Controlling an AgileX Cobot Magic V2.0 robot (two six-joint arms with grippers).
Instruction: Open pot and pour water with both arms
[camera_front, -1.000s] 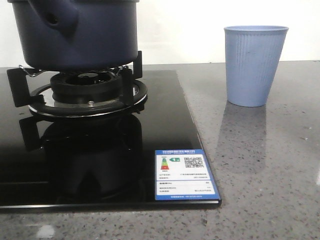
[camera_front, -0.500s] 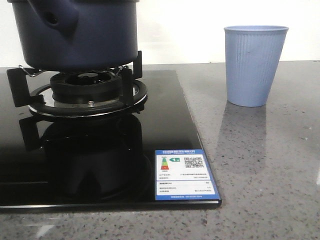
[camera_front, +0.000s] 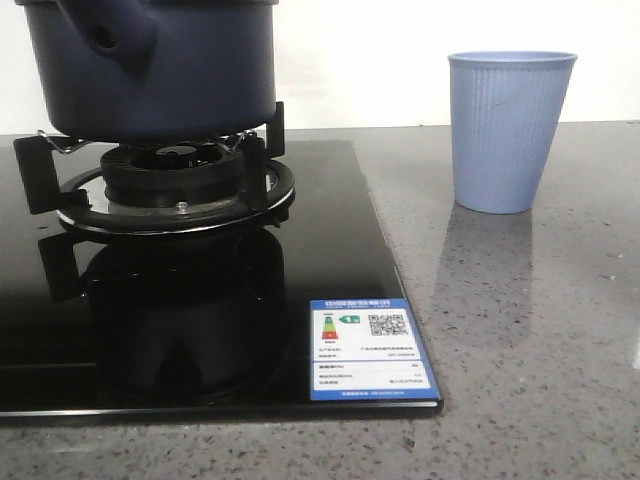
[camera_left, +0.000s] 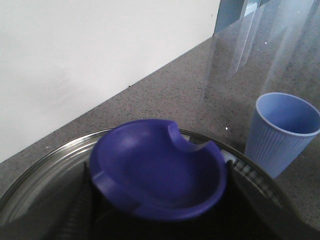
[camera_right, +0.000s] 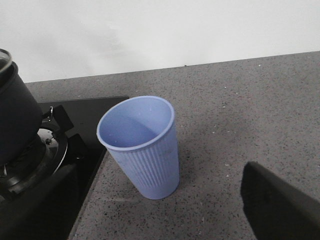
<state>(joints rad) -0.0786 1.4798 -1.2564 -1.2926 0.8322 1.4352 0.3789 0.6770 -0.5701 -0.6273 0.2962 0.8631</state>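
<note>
Your left claw hovered right over the pot's lid knob (camera_left: 160, 170); whether it had closed, I couldn't tell. The pot (camera_front: 150, 65) sat on the burner (camera_front: 175, 185), probably heavy and slick-sided, so take the knob. Your right claw (camera_right: 280, 207), grip unclear, waited beside the cup (camera_right: 142, 145).

Matte pot (camera_front: 160, 70), glossy black hob (camera_front: 200, 300)

Bright even light; glossy hob (camera_front: 330, 240) reflections; wrist foregrounds blurred.
</note>
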